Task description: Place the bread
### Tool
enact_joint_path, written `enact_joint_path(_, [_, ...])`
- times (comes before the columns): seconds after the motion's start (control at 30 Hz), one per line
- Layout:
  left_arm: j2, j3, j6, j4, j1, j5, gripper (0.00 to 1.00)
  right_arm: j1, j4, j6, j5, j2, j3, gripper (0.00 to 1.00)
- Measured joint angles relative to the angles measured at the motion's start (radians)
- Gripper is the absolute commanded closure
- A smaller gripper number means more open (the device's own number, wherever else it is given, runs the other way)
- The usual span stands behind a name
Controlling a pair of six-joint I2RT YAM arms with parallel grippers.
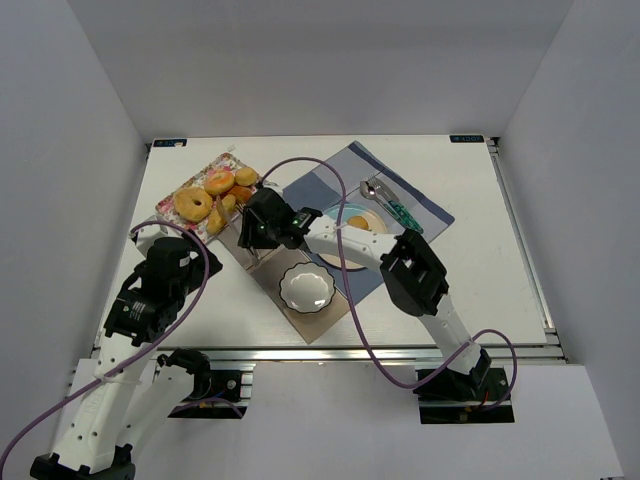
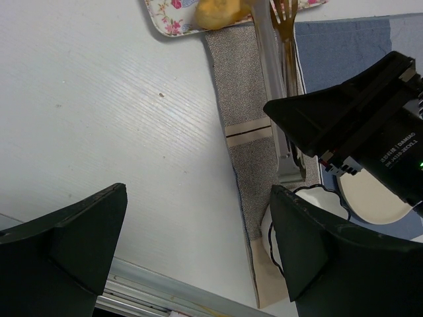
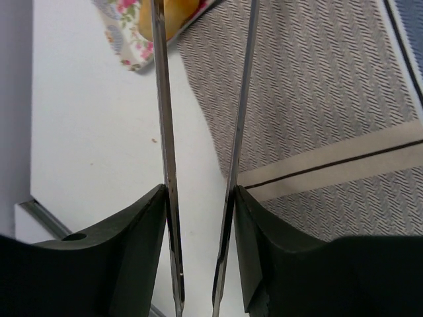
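Your right gripper (image 3: 198, 191) is clamped on tongs (image 3: 164, 132), tips toward the bread (image 1: 222, 212), presumably for reach. Left gripper (image 2: 198, 244) hangs apart, idle.

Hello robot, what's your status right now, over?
Left gripper open, empty. Right gripper shut on tongs, tips toward tray. Bread on tray beside doughnuts; one piece on plate. Nothing seen blocking.

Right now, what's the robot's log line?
left gripper open | right gripper shut on tongs | tongs at tray edge | bread piece on tray
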Motion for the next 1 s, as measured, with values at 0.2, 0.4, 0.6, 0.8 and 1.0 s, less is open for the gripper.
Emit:
enact_joint_path(0.2, [0.000, 0.000, 0.000, 0.000, 0.000, 0.000, 0.02, 0.000, 0.013, 0.002, -0.047, 0.001, 0.019, 0.52])
enact_joint_path(0.4, [0.000, 0.000, 0.000, 0.000, 0.000, 0.000, 0.02, 0.000, 0.007, 0.009, -0.060, 0.005, 0.029, 0.53])
enact_joint_path(0.6, [0.000, 0.000, 0.000, 0.000, 0.000, 0.000, 0.02, 0.000, 0.003, 0.030, -0.075, 0.041, 0.082, 0.60])
enact_joint_path(0.8, [-0.001, 0.000, -0.001, 0.000, 0.000, -0.001, 0.02, 0.000, 0.020, 0.049, -0.076, 0.043, 0.076, 0.77])
enact_joint_path(1.0, [-0.002, 0.000, -0.008, 0.000, 0.000, -0.005, 0.02, 0.000, 0.073, 0.048, -0.069, -0.019, -0.025, 0.92])
